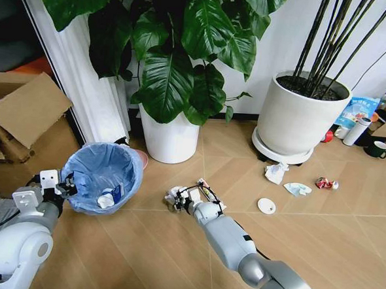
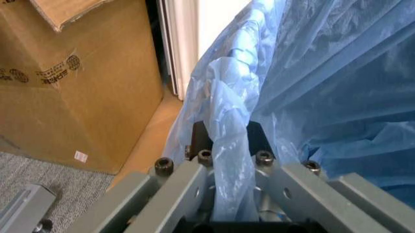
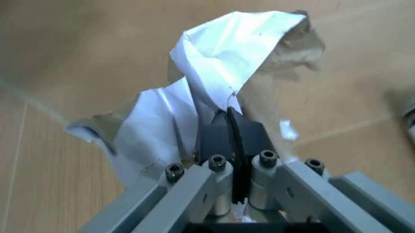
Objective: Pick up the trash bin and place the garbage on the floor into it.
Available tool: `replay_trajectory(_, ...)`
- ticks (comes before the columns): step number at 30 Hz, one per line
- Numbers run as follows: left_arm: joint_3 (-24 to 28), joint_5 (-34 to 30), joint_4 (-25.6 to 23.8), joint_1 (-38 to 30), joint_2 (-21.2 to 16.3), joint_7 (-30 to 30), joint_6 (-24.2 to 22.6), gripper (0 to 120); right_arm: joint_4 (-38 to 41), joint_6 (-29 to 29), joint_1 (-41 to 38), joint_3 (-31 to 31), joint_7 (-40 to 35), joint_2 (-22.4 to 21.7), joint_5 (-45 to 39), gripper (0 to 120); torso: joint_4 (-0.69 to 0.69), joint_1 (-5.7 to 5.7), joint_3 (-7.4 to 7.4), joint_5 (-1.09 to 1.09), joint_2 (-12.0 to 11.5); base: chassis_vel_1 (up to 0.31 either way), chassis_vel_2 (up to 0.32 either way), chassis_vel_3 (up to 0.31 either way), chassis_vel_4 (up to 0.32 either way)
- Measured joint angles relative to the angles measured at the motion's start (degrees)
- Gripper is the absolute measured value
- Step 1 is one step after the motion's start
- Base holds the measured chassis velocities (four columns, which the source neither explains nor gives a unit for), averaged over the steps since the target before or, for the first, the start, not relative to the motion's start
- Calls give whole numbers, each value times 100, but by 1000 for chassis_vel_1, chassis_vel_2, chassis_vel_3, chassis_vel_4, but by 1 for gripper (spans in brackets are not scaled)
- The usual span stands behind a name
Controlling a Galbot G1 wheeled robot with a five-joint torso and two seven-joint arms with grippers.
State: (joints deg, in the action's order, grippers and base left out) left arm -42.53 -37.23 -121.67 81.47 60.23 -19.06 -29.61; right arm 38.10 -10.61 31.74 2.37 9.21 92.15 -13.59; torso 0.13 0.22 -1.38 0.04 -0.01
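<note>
Trash bin (image 1: 104,176): left claw (image 2: 227,150) clamps its rim; right claw (image 3: 232,138) pinches crumpled paper (image 3: 220,58).

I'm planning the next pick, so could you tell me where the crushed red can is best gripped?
Grip the crushed red can across its narrow flattened middle, coming straight down from above: it lies on its side on the floor, with open floor around it.

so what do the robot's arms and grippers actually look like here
Both arms are smooth, rounded silver-grey shells with bulbous joints and a dark band at a joint. The left gripper has a boxy white mount and thin black cables; the right gripper is also wrapped in black wiring. Close up, each gripper has grey metal linkage bars with black hex bolts and black finger pads.
</note>
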Motion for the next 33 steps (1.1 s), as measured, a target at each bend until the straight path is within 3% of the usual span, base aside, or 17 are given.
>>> replay_trajectory(6, -10, 0, -2, 18, -5, 4, 1, 0, 420, 44, 13, -273, -55, -41, 31, 0, -2, 0, 0, -1, 0, 0, 0, 0, 0)
replay_trajectory(10, -24, -8, 7, 27, 0, 12, 3, 0, 990, 40, 56, -362, -84, -337, 7, 0, 0, 0, 0, -1, 0, 0, 0, 0, 0)
replay_trajectory(12, -33, -81, 89, 84, -5, 38, -28, 0, 2499, -203, 330, -409, -342, -912, -546, 0, 1, 1, 0, -1, 0, 0, 0, 0, 0)
replay_trajectory(14, -33, -117, 142, 93, -16, 61, -62, 0, 3356, -426, 474, -409, -523, -1184, -971, 0, 1, 0, 0, 1, 0, 0, 0, 0, 0)
replay_trajectory(16, -32, -146, 161, 93, -27, 79, -96, 0, 3722, -525, 536, -411, -594, -1302, -1153, 0, 0, 0, 1, 1, 1, 0, 0, 0, 0)
replay_trajectory(18, -14, -326, 193, 90, -93, 88, -280, 0, 4903, -845, 773, -440, -893, -1674, -1671, 0, -1, 0, 0, -1, 1, 0, 0, 0, 0)
replay_trajectory(19, -14, -326, 193, 90, -93, 88, -280, 0, 4903, -845, 773, -440, -893, -1674, -1671, 0, -1, 0, 0, -1, 1, 0, 0, 0, 0)
replay_trajectory(22, 78, -645, 214, 30, -257, 68, -553, 0, 6230, -1167, 1081, -536, -1144, -2088, -2261, 0, 0, 0, 1, 0, 1, 0, 0, 0, 0)
replay_trajectory(29, 506, -1103, 482, -359, -711, 120, -799, 0, 7670, -1421, 1380, -419, -1271, -2684, -3340, 0, 1, 0, 1, 0, 1, 0, 0, 0, 0)
replay_trajectory(33, 680, -1130, 661, -563, -900, 268, -832, 0, 7998, -1492, 1305, -169, -1273, -2788, -3648, 0, 1, 0, 1, 0, 1, 0, 0, 0, 0)
